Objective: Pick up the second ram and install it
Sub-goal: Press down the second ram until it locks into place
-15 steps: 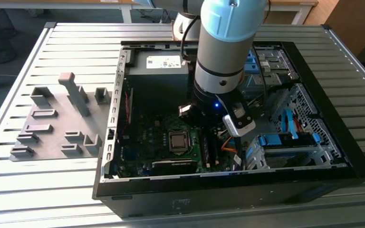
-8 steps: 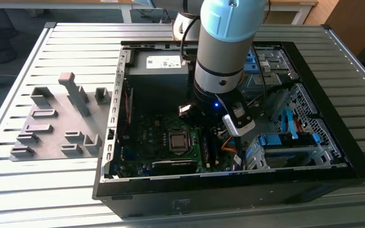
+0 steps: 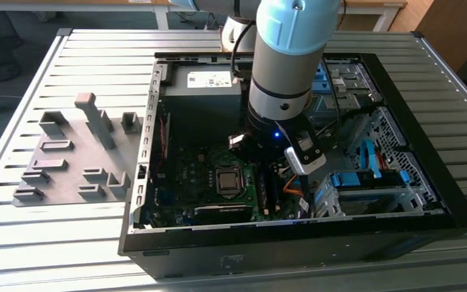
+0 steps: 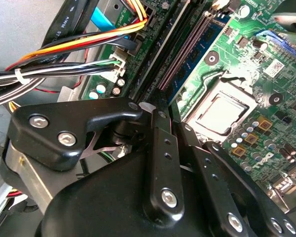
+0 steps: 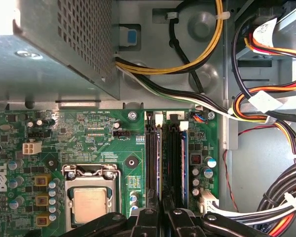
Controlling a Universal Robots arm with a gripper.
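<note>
My gripper (image 5: 162, 218) is low inside the open computer case (image 3: 156, 121), over the memory slots beside the processor socket (image 5: 90, 202). Its two black fingers (image 4: 160, 148) stand close together, shut on the second ram (image 5: 159, 163). The ram shows as a thin bluish edge standing upright in a slot and running in under the fingertips. The part of the ram between the fingers is hidden. Another blue-green memory board (image 5: 184, 163) stands in a neighbouring slot, and its face shows in the second wrist view (image 4: 202, 49).
Bundles of orange, yellow, black and white cables (image 5: 266, 113) crowd the side of the slots. The grey power supply box (image 5: 64, 44) stands close by. Outside the case, a grey plastic fixture (image 3: 71, 164) with upright blocks lies on the slatted table at the exterior view's left.
</note>
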